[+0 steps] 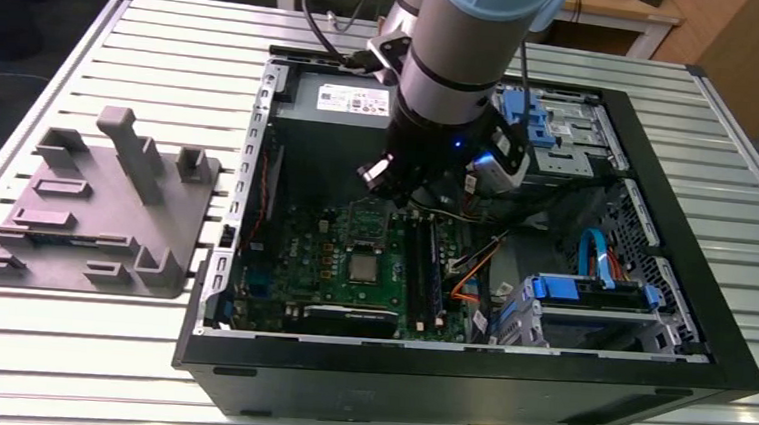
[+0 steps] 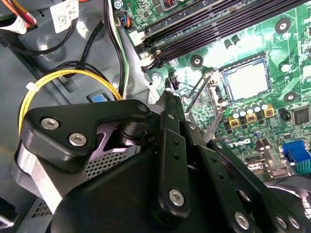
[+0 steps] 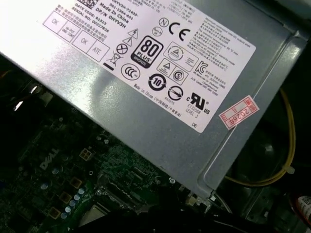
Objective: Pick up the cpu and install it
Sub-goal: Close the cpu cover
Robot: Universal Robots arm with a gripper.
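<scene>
Small flat silver-grey square cpu (image 2: 247,80) lies socketed on the green motherboard (image 2: 252,34), apart beyond the black gripper (image 2: 169,97). Its fingers (image 2: 170,131) are partly hidden, but they are clenched shut.

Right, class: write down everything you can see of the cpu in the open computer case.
The cpu is a small, flat square chip with a pale silver-grey, metal-looking top and a thin lighter edge. It lies flat and level in the dark socket on the green motherboard, near the board's middle in the exterior view. The socket's frame surrounds it on all sides. Nothing rests on its top, and a thin metal lever stands raised beside the socket.
</scene>
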